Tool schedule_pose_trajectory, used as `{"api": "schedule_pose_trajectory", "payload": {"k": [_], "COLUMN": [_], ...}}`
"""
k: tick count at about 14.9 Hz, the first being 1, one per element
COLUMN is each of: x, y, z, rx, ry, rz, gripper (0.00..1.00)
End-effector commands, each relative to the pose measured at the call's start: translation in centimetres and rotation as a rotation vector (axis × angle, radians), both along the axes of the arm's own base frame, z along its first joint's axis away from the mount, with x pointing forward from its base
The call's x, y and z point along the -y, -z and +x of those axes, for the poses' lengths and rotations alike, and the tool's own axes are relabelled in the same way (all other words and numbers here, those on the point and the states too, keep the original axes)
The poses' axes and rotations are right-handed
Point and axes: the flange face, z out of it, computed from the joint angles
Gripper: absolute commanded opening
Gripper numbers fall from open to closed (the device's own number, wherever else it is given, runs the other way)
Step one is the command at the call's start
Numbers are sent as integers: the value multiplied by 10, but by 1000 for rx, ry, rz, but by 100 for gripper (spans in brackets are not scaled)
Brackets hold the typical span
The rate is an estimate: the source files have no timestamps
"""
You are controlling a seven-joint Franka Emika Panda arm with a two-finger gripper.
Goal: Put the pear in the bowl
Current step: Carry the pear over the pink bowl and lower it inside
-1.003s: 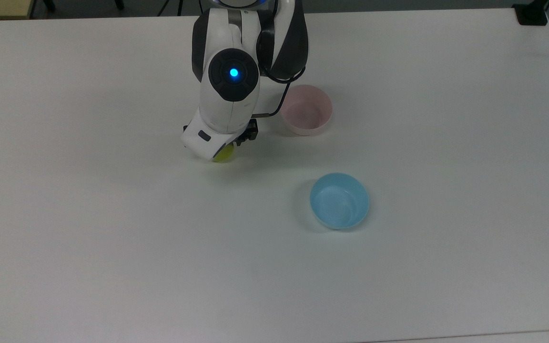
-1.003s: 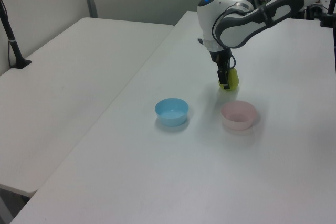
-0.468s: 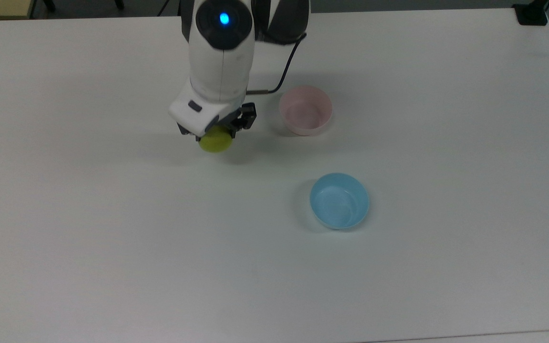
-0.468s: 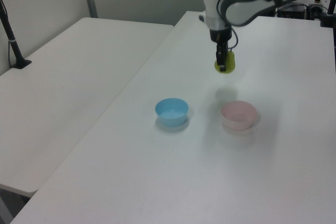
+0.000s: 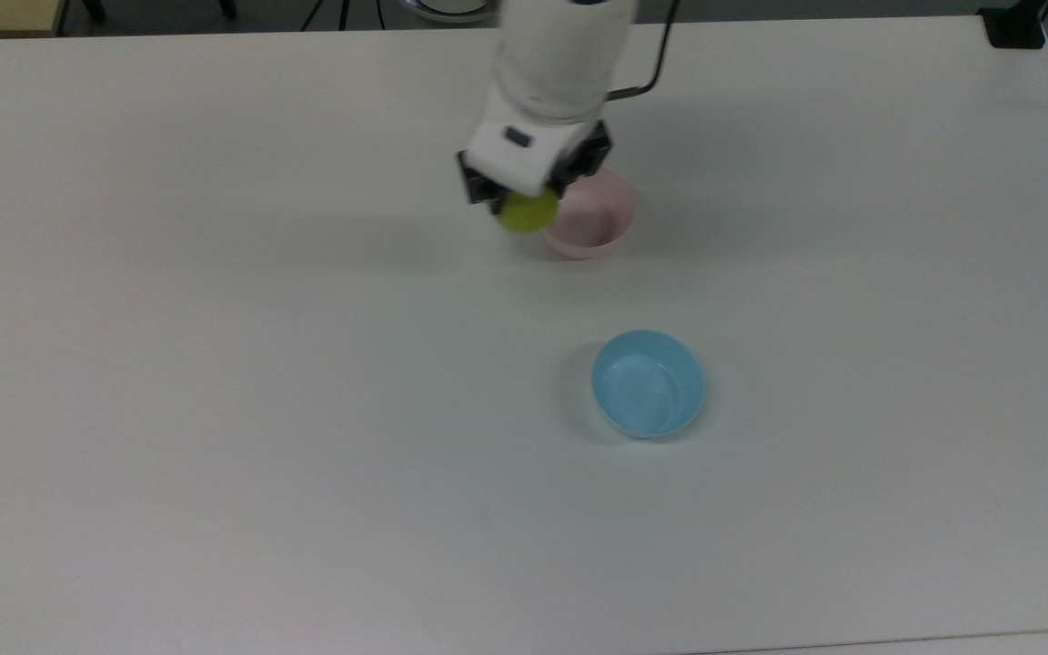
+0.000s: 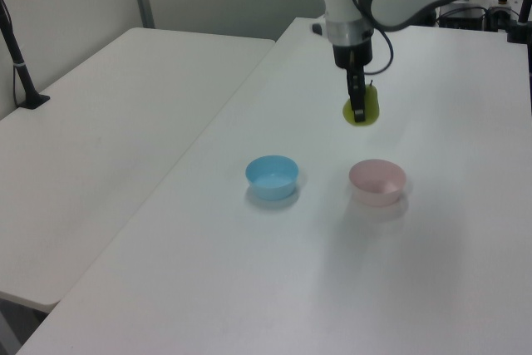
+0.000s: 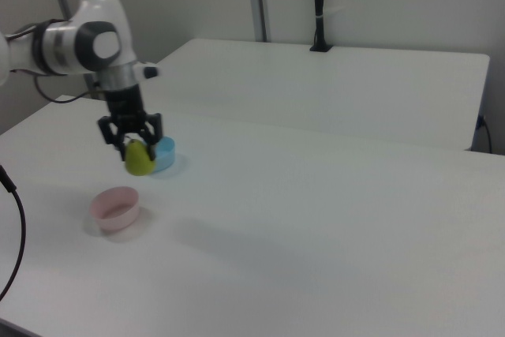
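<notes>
The small yellow-green pear (image 5: 529, 210) hangs in the air, clamped between the jaws of the white two-finger gripper (image 5: 531, 193), which are stopped wide apart around it. In the top view, going left to right, the pear comes first, overlapping the left rim of the small round pale pink plastic bowl (image 5: 599, 221). The light blue plastic bowl (image 5: 649, 383) sits lower and further right, well apart from both. All rest on or above the white desk (image 5: 215, 409).

Position relative to target: in the left view the pear (image 6: 362, 109) is well above the pink bowl (image 6: 377, 181) and somewhat toward the left view's left. In the right view the pear (image 7: 141, 158) hangs above and to the right of the pink bowl (image 7: 116, 207), in front of the blue bowl (image 7: 165, 153). The pear is probably not yet centred over the pink bowl; the views do not settle this exactly.

Risks from this position:
- Release here would likely drop the pear on the rim or on the desk beside the bowl, because of the offset.
- A drop from this height could bounce the pear out or tip the light bowl.
- The grip is on a tapering fruit, so the pear could slip during travel.
</notes>
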Motion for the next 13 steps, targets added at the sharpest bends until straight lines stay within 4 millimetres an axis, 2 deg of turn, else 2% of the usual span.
{"api": "schedule_pose_trajectory", "payload": {"k": [1,3,8,9,10,11,13], "x": [-45,-65,-83,-89,-90,-91,-91], "y": [4,19,68,77,83,91,95], "z": [-22,-26,-24,-25,-25,-25,-25], "rx": [-47,-64,-111,-116,-123,-133,-138], "ry": [-74,-97,-117,-129,-129,-131,-132], "rz": [-6,-19,-62,-70,-78,-86,-91], "gripper": [43,43,49,53,58,68,97]}}
